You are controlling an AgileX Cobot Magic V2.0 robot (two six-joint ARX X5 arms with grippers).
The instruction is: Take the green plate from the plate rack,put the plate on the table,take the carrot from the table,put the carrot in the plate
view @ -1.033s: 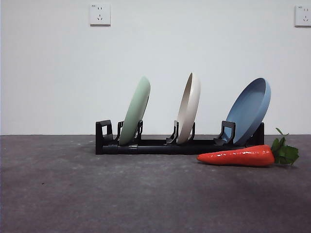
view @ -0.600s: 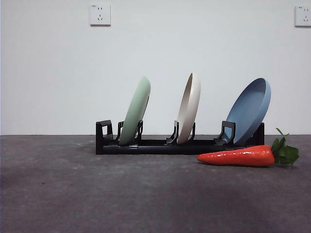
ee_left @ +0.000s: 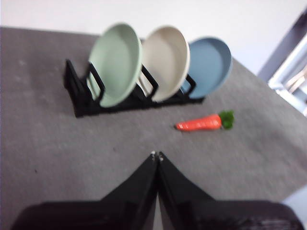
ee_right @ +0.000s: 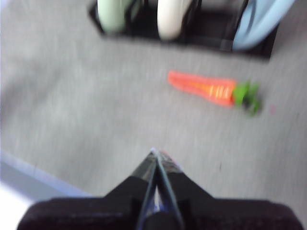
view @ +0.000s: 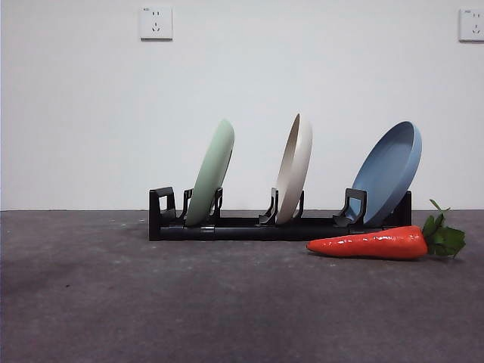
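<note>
You see the rack point(view: 280, 224) standing on the table point(view: 151, 302), well back from the front edge. It carries 3 plates, each on edge in its own pair of brackets. In the front view, the green plate point(view: 212, 172) occupies the left slot, the cream plate point(view: 294, 168) the middle slot, and the blue plate point(view: 388, 172) the right slot. All 3 lean the same way, tops tilted toward the right of that view; the blue plate leans the most.

The carrot point(view: 370, 244) lies flat on the table just in front of the rack's right end, below the blue plate. Its tip points left in the front view and its leaves point(view: 445, 236) lie at the right. It does not touch the rack.

Neither arm appears in the front view. The left gripper point(ee_left: 157, 154) hangs over bare table, well short of the rack, with its 2 jaws pressed together at the tips and nothing between them. The right gripper point(ee_right: 156, 152) is also over bare table, nearer the carrot than the rack, jaws likewise closed tip to tip and empty. The right wrist view is blurred.
</note>
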